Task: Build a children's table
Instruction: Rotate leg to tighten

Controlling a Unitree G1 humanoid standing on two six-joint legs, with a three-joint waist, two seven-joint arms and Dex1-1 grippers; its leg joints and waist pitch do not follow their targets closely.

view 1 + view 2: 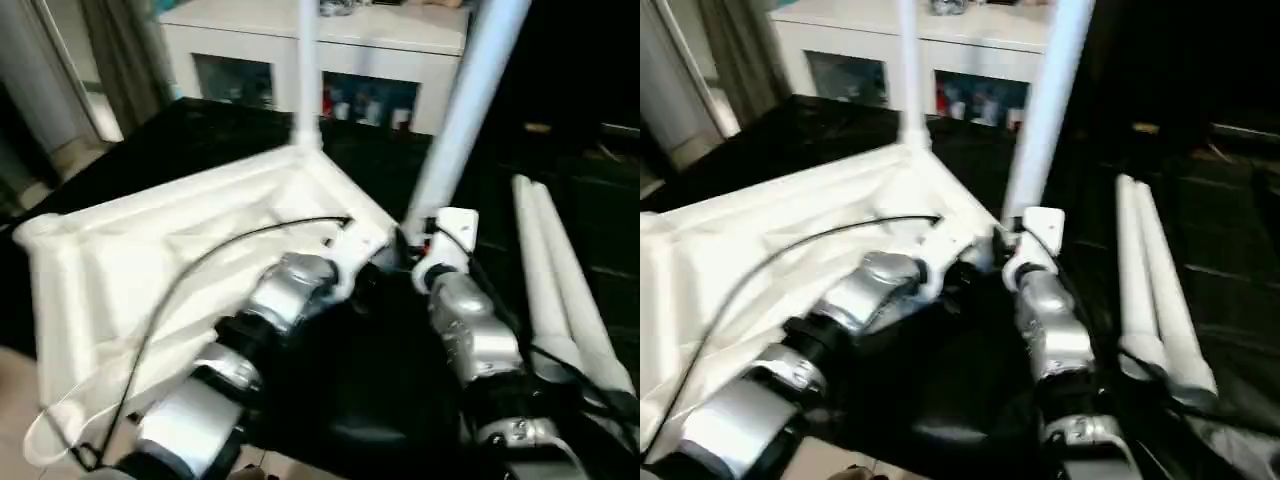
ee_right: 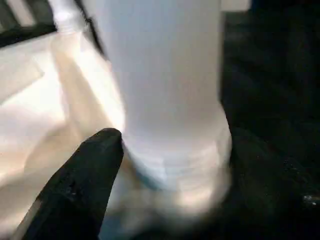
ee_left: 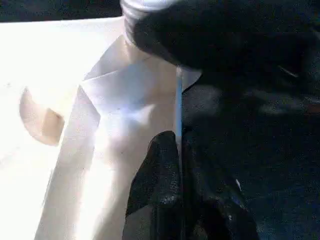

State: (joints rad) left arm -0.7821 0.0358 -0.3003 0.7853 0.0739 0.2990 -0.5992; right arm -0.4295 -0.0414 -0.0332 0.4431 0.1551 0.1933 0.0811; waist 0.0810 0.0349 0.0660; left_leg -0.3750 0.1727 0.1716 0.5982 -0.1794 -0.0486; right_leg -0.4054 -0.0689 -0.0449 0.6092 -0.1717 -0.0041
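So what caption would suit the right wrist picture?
Right end effector with fingers astride a white leg's threaded base, by the tabletop.

White table top, black fingers

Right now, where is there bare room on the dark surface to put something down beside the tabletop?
Free: the dark strip between the near upright leg and the two loose legs, and the black patch between the forearms. Crowded: the tabletop corner, where both end effectors, left and right, work.
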